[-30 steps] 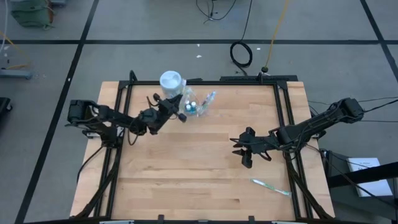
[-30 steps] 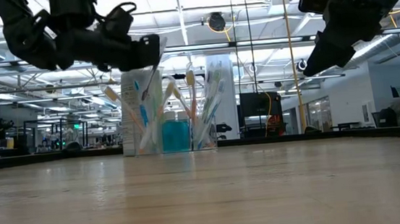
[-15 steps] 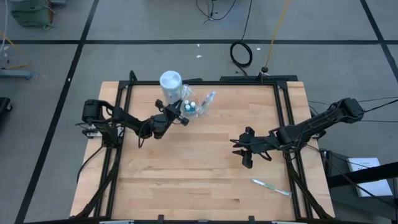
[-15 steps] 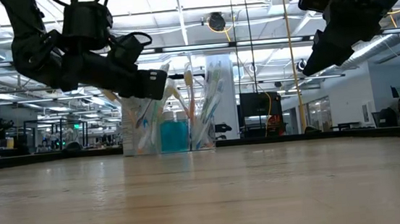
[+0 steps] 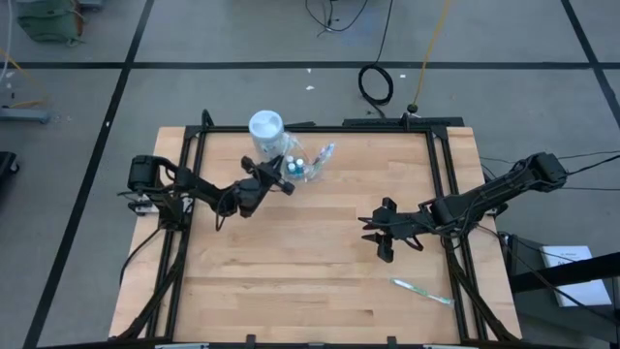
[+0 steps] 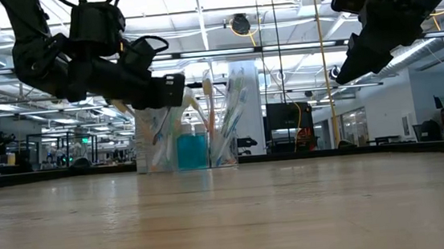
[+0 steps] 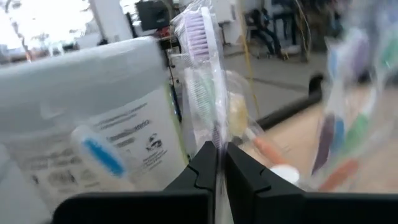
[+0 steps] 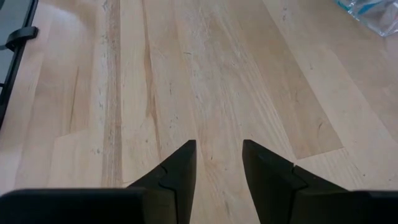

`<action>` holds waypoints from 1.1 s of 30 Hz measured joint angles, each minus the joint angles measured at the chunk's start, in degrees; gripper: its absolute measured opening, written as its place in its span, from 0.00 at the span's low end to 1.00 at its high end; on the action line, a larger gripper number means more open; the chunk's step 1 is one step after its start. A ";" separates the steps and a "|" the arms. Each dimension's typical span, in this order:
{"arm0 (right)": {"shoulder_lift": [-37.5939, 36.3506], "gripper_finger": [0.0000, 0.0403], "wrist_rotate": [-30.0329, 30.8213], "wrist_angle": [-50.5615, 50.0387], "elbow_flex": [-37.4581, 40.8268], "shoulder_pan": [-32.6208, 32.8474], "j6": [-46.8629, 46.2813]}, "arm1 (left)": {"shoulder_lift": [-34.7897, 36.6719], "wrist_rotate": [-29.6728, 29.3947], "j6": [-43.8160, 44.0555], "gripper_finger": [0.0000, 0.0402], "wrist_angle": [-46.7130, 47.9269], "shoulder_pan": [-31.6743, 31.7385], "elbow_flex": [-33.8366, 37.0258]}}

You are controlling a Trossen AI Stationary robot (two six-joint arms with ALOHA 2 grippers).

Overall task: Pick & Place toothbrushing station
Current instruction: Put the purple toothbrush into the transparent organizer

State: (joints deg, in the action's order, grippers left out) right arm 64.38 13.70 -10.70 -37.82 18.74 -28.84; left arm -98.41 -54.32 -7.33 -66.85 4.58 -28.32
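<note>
Table: light wooden table (image 5: 291, 262) with a black frame; both arms work over it.
Holder: clear plastic holder (image 5: 302, 163) stands near the far edge, left of centre, just beside a white lidded tub (image 5: 266, 127).
High view: left gripper (image 5: 282, 182) sits at the holder's near-left side; right gripper (image 5: 373, 233) hangs over bare wood, well apart from the holder; one wrapped toothbrush (image 5: 422, 291) lies alone near the front right.
Low view: small bottles of blue liquid stand between bundles of toothbrushes (image 6: 231, 111) inside the holder; the lone brush on the table is not seen here.
Left wrist view: dark fingers (image 7: 202, 167) are pressed together with only a thin slit between them, pinching the clear wrapper of a purple-bristled toothbrush (image 7: 200, 34) that rises upright from the tips; the tub's printed label (image 7: 121, 134) fills the space beside it.
Right wrist view: fingers (image 8: 179, 162) stand apart with nothing between them, bare boards below; a corner of clear wrapping with blue (image 8: 372, 14) shows far off.
</note>
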 joint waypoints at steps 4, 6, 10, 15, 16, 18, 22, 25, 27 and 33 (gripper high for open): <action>0.00 0.31 0.01 0.00 0.00 0.00 0.00 | 0.00 -5.37 8.81 0.06 -3.27 -1.27 -0.28; 0.00 0.31 0.01 0.02 0.00 0.00 0.00 | 0.04 -9.75 11.30 0.06 -3.67 -2.05 -0.91; 0.00 0.31 -0.01 0.07 0.00 0.00 0.00 | 0.04 -12.48 7.69 0.04 -3.58 -4.33 -2.12; 0.00 0.31 -0.01 0.02 0.00 0.00 -0.02 | 0.05 -19.96 0.46 0.02 -1.96 -9.04 -4.08; 0.00 0.31 -0.01 0.03 0.00 0.00 -0.02 | 0.09 -22.57 -0.81 0.03 -1.02 -9.77 -4.43; 0.00 0.31 -0.01 0.02 0.00 0.00 -0.04 | 0.11 -25.75 -0.86 0.03 2.17 -10.82 -4.68; 0.00 0.31 -0.03 0.04 0.00 0.00 -0.04 | 0.10 -25.21 10.91 0.01 14.16 -11.32 -4.68; 0.00 0.31 -0.01 0.04 0.00 0.00 -0.07 | 0.09 -24.99 21.35 0.02 22.45 -11.03 -4.68; 0.00 0.31 -0.03 0.04 0.00 0.00 -0.05 | 0.09 -24.95 26.73 0.03 26.99 -10.97 -4.68; 0.00 0.31 -0.03 0.11 0.00 0.00 -0.05 | 0.09 -21.01 29.94 0.01 33.17 -10.45 -4.68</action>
State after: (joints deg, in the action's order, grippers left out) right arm 64.38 13.67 -10.59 -37.82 18.74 -28.89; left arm -98.32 -75.33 22.61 -33.68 -5.87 -32.99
